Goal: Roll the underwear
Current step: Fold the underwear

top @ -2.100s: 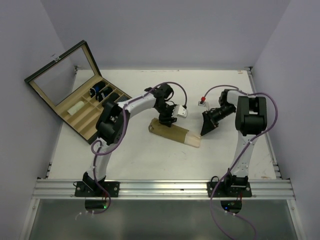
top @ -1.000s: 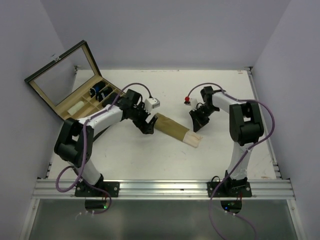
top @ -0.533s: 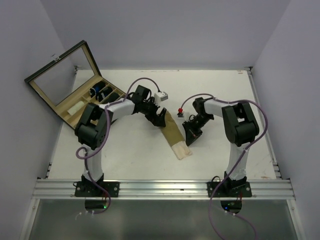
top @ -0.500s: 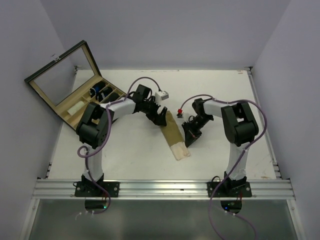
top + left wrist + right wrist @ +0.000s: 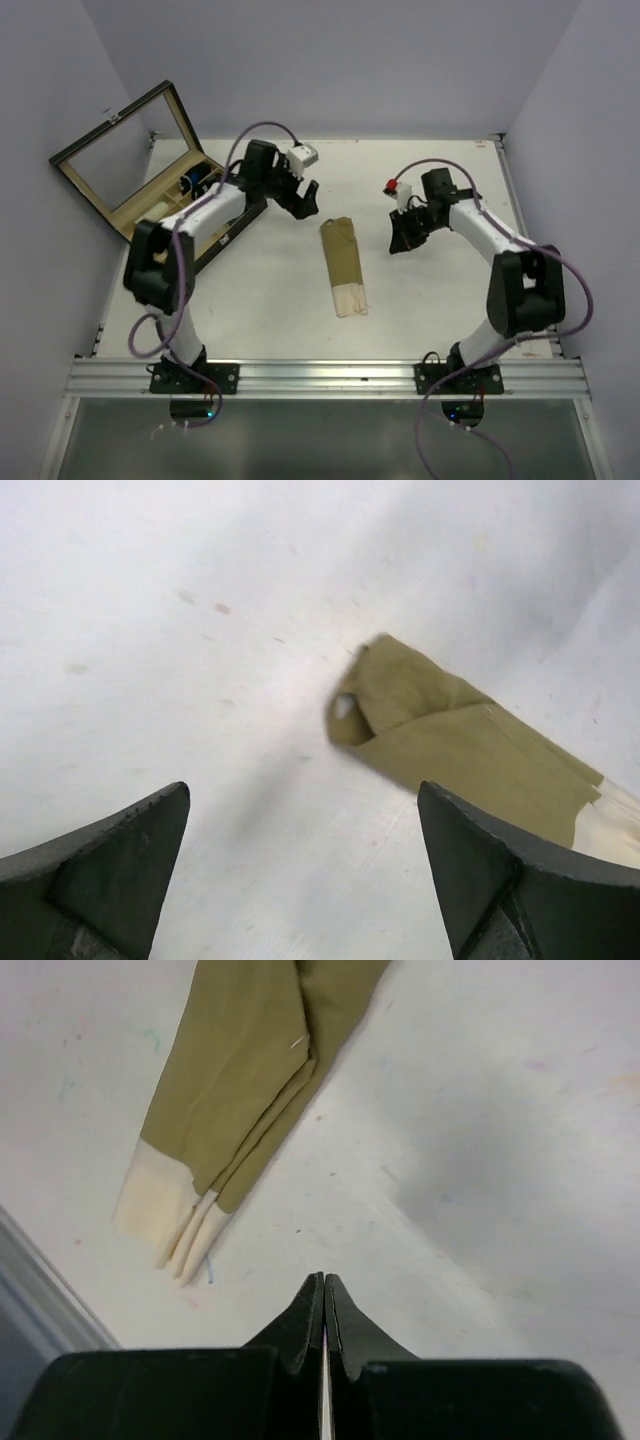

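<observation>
One folded olive underwear (image 5: pixel 341 266) with a cream waistband is counted on one white table (image 5: pixel 450 300). Two robot arms are seen: one left arm (image 5: pixel 205 212) and one right arm (image 5: pixel 480 225). One open wooden compartment box (image 5: pixel 165 243) is counted, in which one pale item (image 5: pixel 152 215) and several dark rolls (image 5: pixel 200 184), too small to be numbered, are held.

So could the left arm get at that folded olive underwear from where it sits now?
Probably yes. The left gripper hangs open close to the far end of the underwear, and its wrist view shows nothing lying between them. The right gripper is shut and off to the other side, out of the way.
</observation>
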`<state>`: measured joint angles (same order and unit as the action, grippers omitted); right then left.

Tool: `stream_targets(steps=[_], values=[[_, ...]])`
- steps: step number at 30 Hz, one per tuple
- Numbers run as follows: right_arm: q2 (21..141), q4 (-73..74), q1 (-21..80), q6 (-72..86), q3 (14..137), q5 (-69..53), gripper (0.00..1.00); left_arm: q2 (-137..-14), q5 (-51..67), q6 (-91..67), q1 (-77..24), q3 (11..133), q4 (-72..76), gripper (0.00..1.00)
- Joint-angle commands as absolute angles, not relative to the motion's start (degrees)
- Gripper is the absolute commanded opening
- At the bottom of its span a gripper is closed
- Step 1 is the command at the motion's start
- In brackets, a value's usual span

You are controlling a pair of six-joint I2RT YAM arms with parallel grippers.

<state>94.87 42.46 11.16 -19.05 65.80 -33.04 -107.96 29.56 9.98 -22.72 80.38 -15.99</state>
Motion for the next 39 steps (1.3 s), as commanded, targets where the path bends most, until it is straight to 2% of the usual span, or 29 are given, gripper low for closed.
stream_targets(steps=[1,2,3,5,7,9,11,12,13,16,17,18,20,24,29,39], values=[[83.6,33.9,10.9,-24.4,64.1,-27.1,0.04,-89.9,19.5,10.9,-19.4,74.6,-7.4,1.00],[82.4,31.5,10.9,-24.7,64.2,-27.5,0.38,-89.0,17.0,8.7,-19.0,74.4,-7.6,1.00],[81.3,30.2,10.9,-24.7,64.3,-27.9,0.54,-89.4,17.5,9.7,-19.0,75.1,-9.9,1.00],[82.4,28.6,10.9,-23.7,66.3,-29.8,0.78,-91.1,22.1,14.2,-19.0,78.0,-20.0,1.00],[87.4,27.9,10.9,-19.9,70.3,-32.4,0.82,-91.9,29.2,19.3,-18.9,77.5,-23.8,1.00],[92.4,33.7,10.9,-18.9,75.3,-37.3,0.74,-88.6,28.8,16.5,-18.8,69.2,-16.9,1.00],[100.8,38.8,11.8,-16.5,81.6,-39.2,0.55,-87.9,25.0,14.3,-21.2,65.4,-13.0,0.99],[102.7,38.8,12.0,-12.3,82.2,-38.7,0.49,-88.9,21.0,13.5,-22.4,64.3,-13.1,0.96],[104.5,37.5,12.0,-10.5,81.3,-36.4,0.39,-89.6,19.7,11.7,-24.5,64.2,-14.0,0.90],[104.6,34.9,12.0,-7.6,77.9,-32.4,0.26,-92.5,15.0,9.4,-26.7,62.1,-12.4,0.77],[103.3,32.5,12.1,-7.4,74.5,-31.3,0.20,-93.1,14.6,10.1,-28.2,61.7,-11.2,0.67],[102.6,31.6,13.0,-7.4,72.6,-28.0,0.17,-94.8,11.4,10.3,-29.1,61.6,-10.6,0.63],[101.7,31.6,14.3,-8.4,68.7,-25.9,0.15,-97.1,9.4,10.6,-31.6,62.7,-9.8,0.56],[102.6,32.2,18.1,-9.1,64.1,-23.8,0.12,-104.6,5.1,9.5,-33.3,67.1,-9.4,0.52],[105.7,30.9,20.2,-8.2,61.1,-24.5,0.13,-110.2,6.8,8.9,-33.6,72.1,-10.1,0.52],[111.6,29.5,22.5,-2.7,65.9,-28.6,0.15,-115.9,11.4,8.9,-33.4,77.6,-9.1,0.54]])
